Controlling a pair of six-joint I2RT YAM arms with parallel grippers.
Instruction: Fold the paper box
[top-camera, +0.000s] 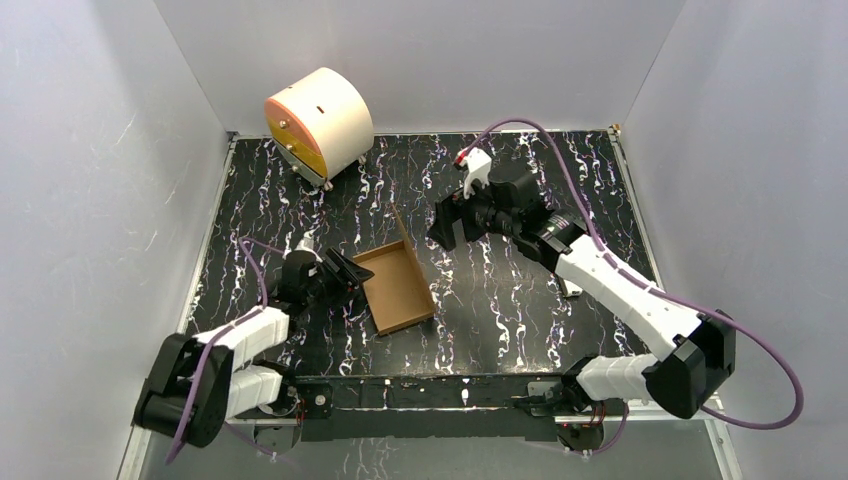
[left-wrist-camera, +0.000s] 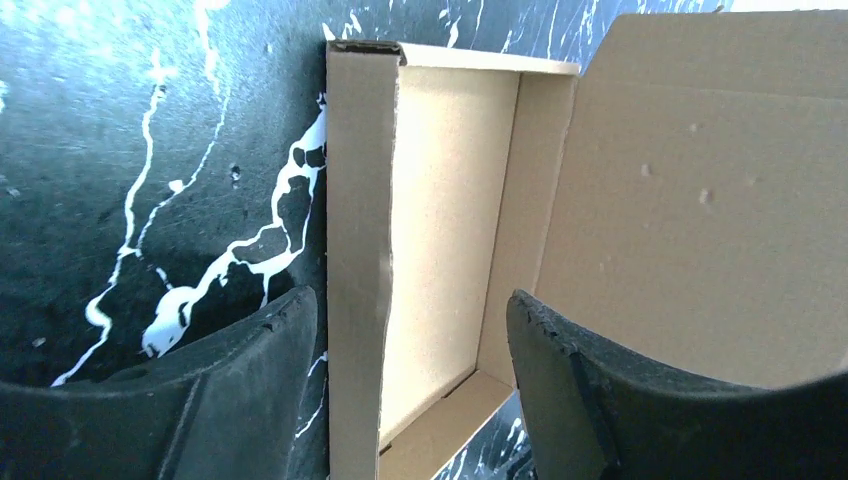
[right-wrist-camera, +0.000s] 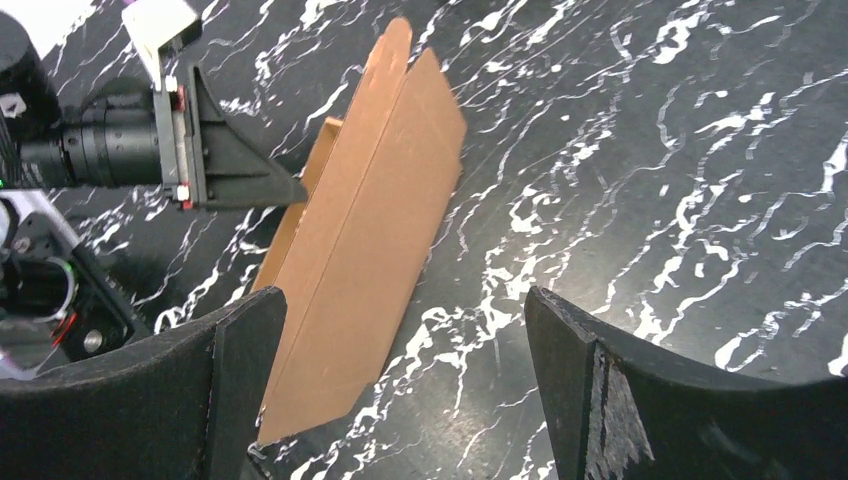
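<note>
Paper box (top-camera: 400, 295) sits left of desk (top-camera: 520, 300) centre, long axis near-to-far, lid (top-camera: 410, 250) upright on its right side; left tool (top-camera: 347, 272), jaws apart, is nearest at its left wall, right tool (top-camera: 445, 226), also apart, beyond the lid.

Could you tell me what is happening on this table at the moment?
Two robot arms are folding a brown paper box. Its shallow tray is already formed, and the lid flap stands upright, not yet closed. The left pincer is open with the tray's left wall between its fingers. The right pincer is open too, facing the outer side of the lid without touching it. A cream cylinder with an orange face sits at the far left, away from both arms.
</note>
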